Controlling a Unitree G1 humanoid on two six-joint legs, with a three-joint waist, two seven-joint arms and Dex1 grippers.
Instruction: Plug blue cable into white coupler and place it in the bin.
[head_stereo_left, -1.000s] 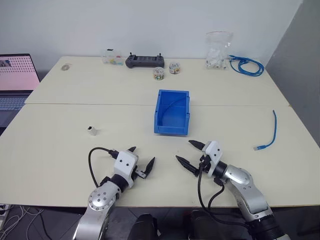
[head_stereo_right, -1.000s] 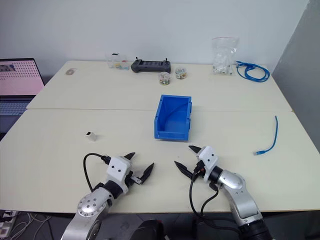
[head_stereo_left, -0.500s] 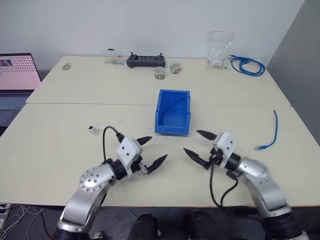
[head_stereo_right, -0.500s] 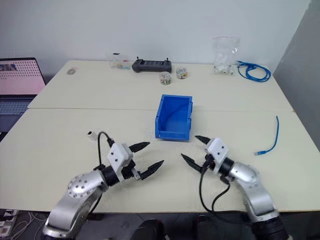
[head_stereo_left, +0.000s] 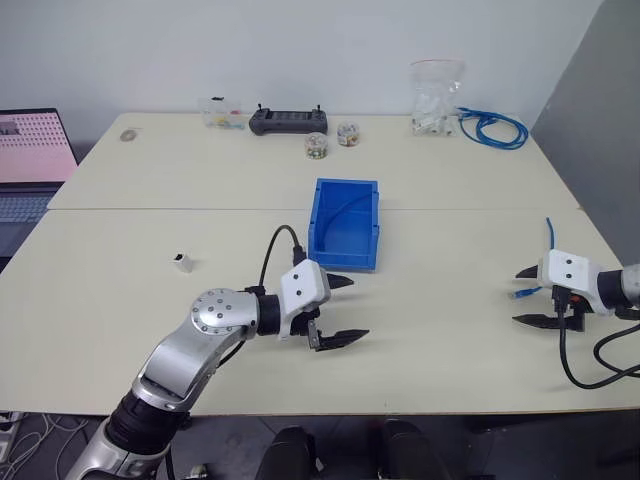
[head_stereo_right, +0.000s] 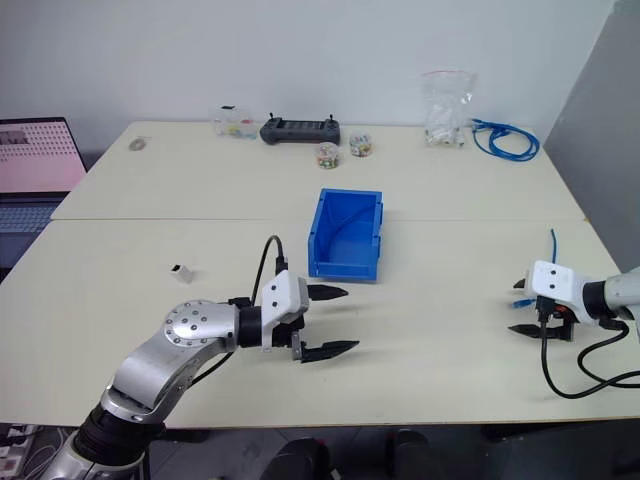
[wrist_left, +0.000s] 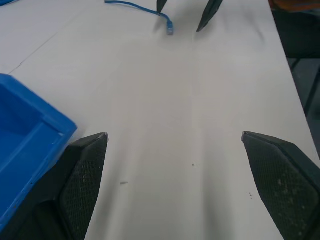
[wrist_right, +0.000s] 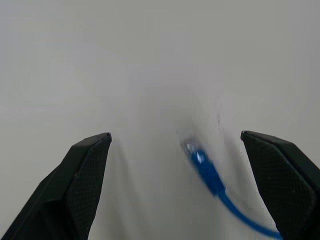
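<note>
Blue thin network cable (head_stereo_left: 546, 262) lay on cream table (head_stereo_left: 450, 330) at right edge, plug end beside right end effector (head_stereo_left: 529, 296), fingers spread, nothing held. Likely light, floppy; best pinched just behind stiff plug. Left end effector (head_stereo_left: 341, 309) spread, empty, near blue plastic bin (head_stereo_left: 346, 222). Tiny white coupler (head_stereo_left: 183, 262) well apart.

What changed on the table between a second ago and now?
The right pincer swung out to the robot's right and now hangs open over the near plug of the blue cable. The left pincer moved toward the middle, in front of the bin, still open. Nothing was grasped or released. The cable, bin and white coupler stayed put.
</note>
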